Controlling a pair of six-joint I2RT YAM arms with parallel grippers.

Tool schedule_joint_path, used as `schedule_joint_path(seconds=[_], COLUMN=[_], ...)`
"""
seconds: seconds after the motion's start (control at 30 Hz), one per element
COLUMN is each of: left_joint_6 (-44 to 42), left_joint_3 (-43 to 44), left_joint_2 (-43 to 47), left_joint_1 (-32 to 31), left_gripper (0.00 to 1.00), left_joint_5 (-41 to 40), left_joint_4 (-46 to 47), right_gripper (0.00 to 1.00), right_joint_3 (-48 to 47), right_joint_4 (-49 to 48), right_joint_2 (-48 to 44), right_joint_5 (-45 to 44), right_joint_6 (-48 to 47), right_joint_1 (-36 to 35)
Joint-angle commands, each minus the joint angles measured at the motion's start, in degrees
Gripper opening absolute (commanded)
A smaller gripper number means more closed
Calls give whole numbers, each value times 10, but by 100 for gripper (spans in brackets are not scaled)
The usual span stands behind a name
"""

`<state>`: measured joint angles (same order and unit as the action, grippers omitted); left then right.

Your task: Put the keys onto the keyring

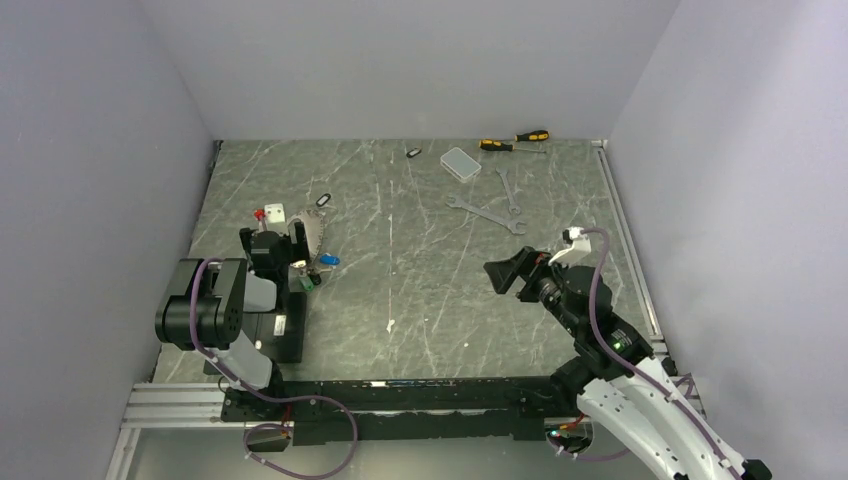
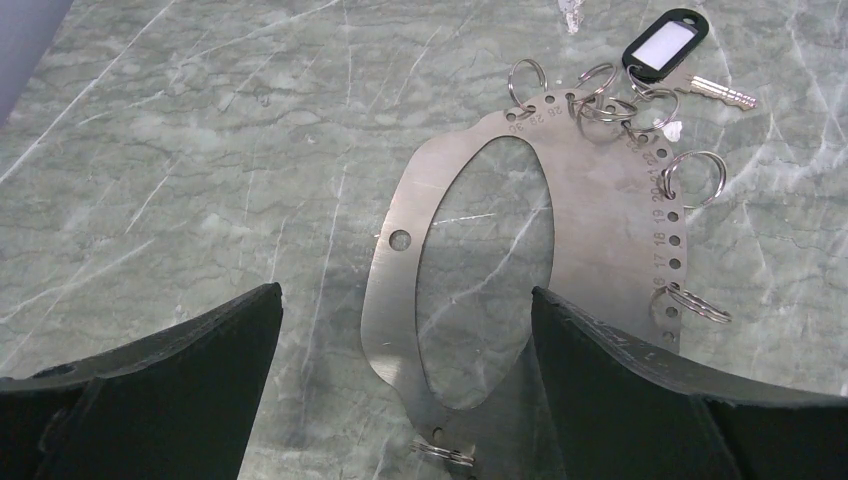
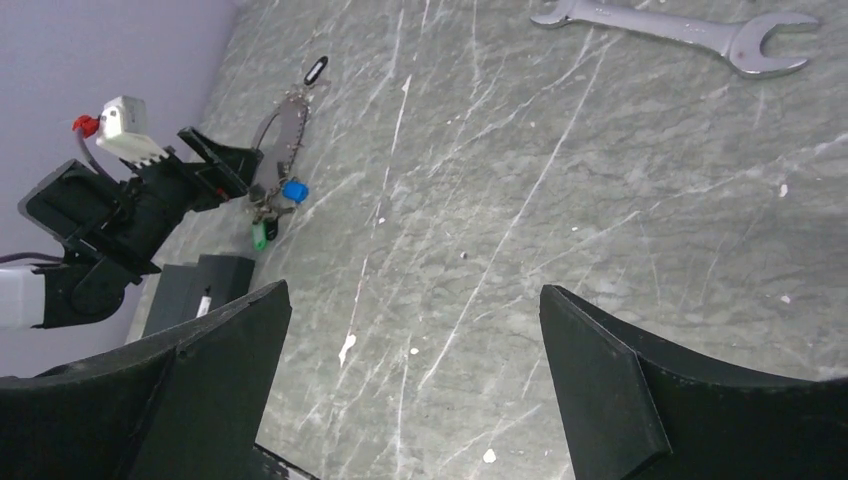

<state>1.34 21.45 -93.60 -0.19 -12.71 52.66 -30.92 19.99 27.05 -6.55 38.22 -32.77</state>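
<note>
The left gripper [image 2: 405,295] stands with its jaws spread wide and nothing between them, the two dark fingers straddling the near end of the keyring [image 2: 585,225]. Seen from here, the keyring is a flat steel plate with an oval cut-out and a row of numbered holes along one side. Small split rings [image 2: 695,175] hang in several of the holes. It lies flat on the marbled table [image 2: 150,150].

A black-tagged key [image 2: 668,45] rests just beyond the plate's far end. Its own ring overlaps the plate's rings, but I cannot tell if they are linked. In the right wrist view, a blue-headed key [image 3: 294,190] and a green-headed key [image 3: 259,238] sit at the plate's near end.

The right gripper [image 3: 415,295] is well apart, also wide and empty, with a wrench [image 3: 670,30] further out.

I reckon the plate is light, stiff and slick, awkward to lift off a flat surface. Pinching the band across its width, one finger down through the oval, looks best. The keys are tiny and light, and their plastic heads offer the surest hold.
</note>
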Motion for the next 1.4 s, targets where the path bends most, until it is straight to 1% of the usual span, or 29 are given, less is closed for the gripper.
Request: schedule_joint_path(seconds=[0.0,0.2,0.27,0.4,0.47,0.5,0.53,0.57,0.6,0.63,0.7,0.73,0.77,0.8,0.83,0.87,0.9,0.93,0.97,1.0,1.03,1.1,1.13,1.2,1.23,1.27,1.3,1.37], left_joint_6=[9,11,16,18,17,17,14,8,12,35,93,118,125,141,195,270,300,302,305,303,285,226,202,171,167,165,169,189], left_joint_3=[7,11,16,16,11,17,31,64,112,169,303,367,410,438,458,482,527,622,715,815,897,1040,1099,1207,1241,1253,1243,1185], left_joint_2=[0,0,1,1,4,17,41,66,87,98,85,66,41,17,-15,-58,-108,-176,-248,-312,-366,-449,-481,-542,-562,-573,-574,-556], left_joint_1=[1,1,19,21,20,15,8,-3,-18,-27,-31,-31,-30,-27,-21,-10,17,34,36,24,1,-51,-74,-103,-112,-116,-119,-122], left_gripper=[100,99,99,100,99,99,100,99,99,99,100,99,99,99,99,99,95,79,72,68,68,72,80,98,99,99,99,99], left_joint_5=[8,15,26,27,9,-12,-27,-36,-45,-55,-29,-18,1,11,-1,-11,48,121,166,171,153,119,106,109,113,120,136,174], left_joint_4=[29,22,10,9,23,5,-49,-131,-233,-335,-537,-603,-625,-623,-623,-642,-676,-717,-779,-847,-895,-935,-949,-969,-964,-937,-917,-797], right_gripper=[100,100,100,100,100,100,100,100,100,100,100,100,100,100,100,100,100,100,100,100,100,100,100,100,100,100,100,100], right_joint_3=[-22,-46,-46,-44,-45,-45,-45,-46,-45,-46,-42,-38,-34,-30,-28,-26,-23,-24,-25,-29,-33,-35,-33,-23,-19,-15,-13,-11], right_joint_4=[16,45,49,47,49,51,54,54,56,57,48,40,32,24,19,15,12,10,11,16,22,30,29,19,14,10,8,7], right_joint_2=[-14,7,8,2,-2,-2,-2,-2,0,1,4,4,4,4,4,4,4,3,2,1,-1,-8,-12,-22,-26,-27,-27,-28], right_joint_5=[-28,-47,-53,-50,-47,-46,-44,-42,-40,-39,-36,-35,-31,-28,-25,-24,-23,-23,-25,-29,-34,-41,-38,-28,-23,-19,-15,-5], right_joint_6=[-15,-34,-36,-47,-50,-50,-52,-54,-55,-57,-59,-59,-59,-59,-60,-60,-60,-62,-66,-68,-72,-75,-75,-73,-70,-67,-63,-58], right_joint_1=[-2,-3,-3,-2,-2,-2,-3,-3,-2,-2,-3,-2,-3,-3,-3,-3,-2,-2,-2,-2,-3,-2,-3,-2,-3,-2,-3,-3])
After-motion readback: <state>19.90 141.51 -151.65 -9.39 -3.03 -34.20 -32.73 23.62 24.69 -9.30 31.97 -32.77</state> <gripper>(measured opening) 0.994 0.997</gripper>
